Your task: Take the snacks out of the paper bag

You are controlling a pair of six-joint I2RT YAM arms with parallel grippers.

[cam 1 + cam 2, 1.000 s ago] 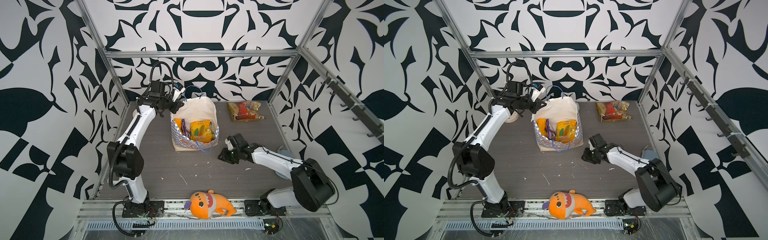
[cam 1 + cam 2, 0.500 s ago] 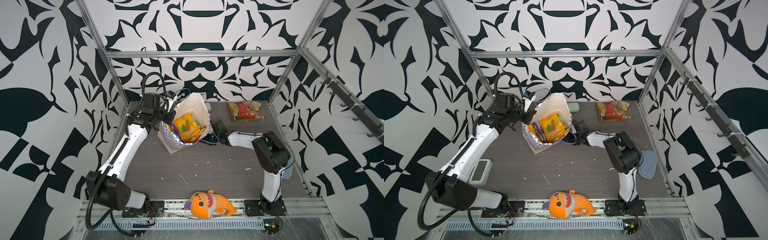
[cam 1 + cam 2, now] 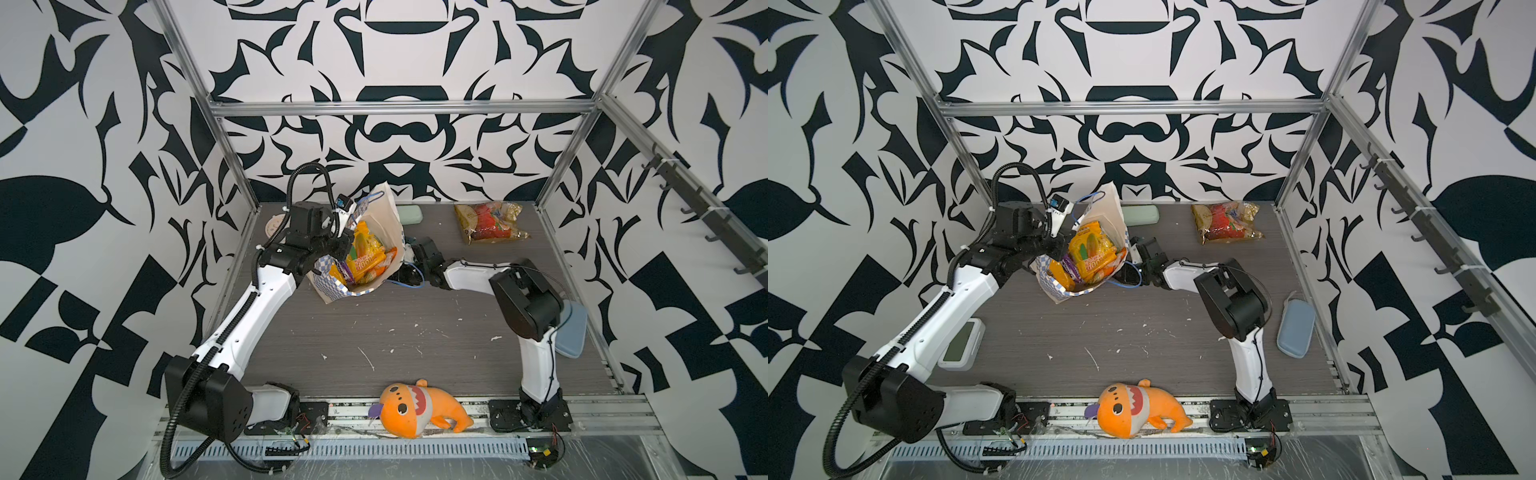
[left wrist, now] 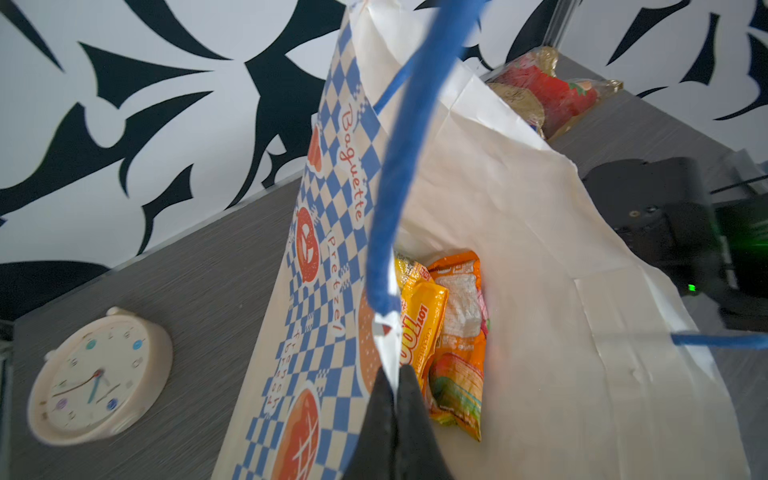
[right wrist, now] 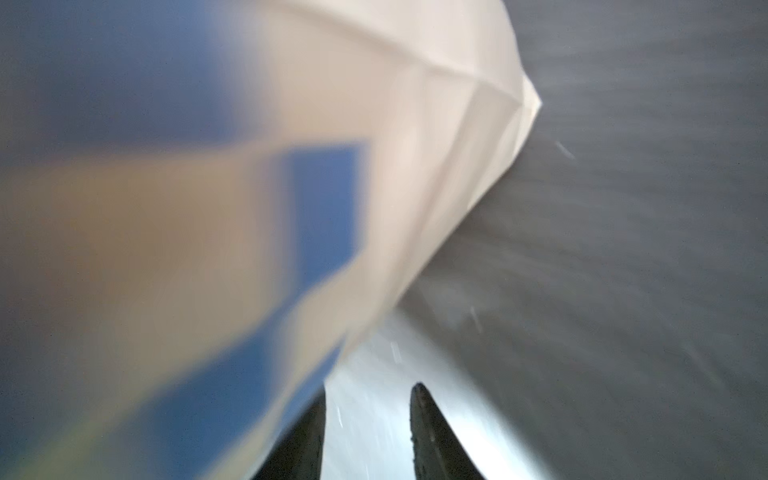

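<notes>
Gripping the rim of the paper bag (image 4: pixel 519 249), our left gripper (image 4: pixel 392 374) is clenched on the paper edge just beside the point where one blue cord handle (image 4: pixel 399 166) is fixed. In both top views the bag leans tilted toward the back of the bench (image 3: pixel 415 324), left of its middle, with its mouth gaping upward. Inside we see the snacks: a yellow packet (image 3: pixel 365 245), an orange packet (image 3: pixel 368 264) under it and a purple packet (image 3: pixel 343 270) against the checkered wall. One clear packet with red and yellow contents (image 3: pixel 490 222) lies out of the bag near the bench's back right corner. Our right gripper (image 5: pixel 368 392) sits low, just beside the bag's outer wall, its fingers spread apart with only bare bench between them. A round alarm clock (image 4: pixel 99 374) lies near the back left corner. A mint-green case (image 3: pixel 409 215) rests at the back edge behind the bag, and an orange plush toy (image 3: pixel 419 405) lies on the front edge.
</notes>
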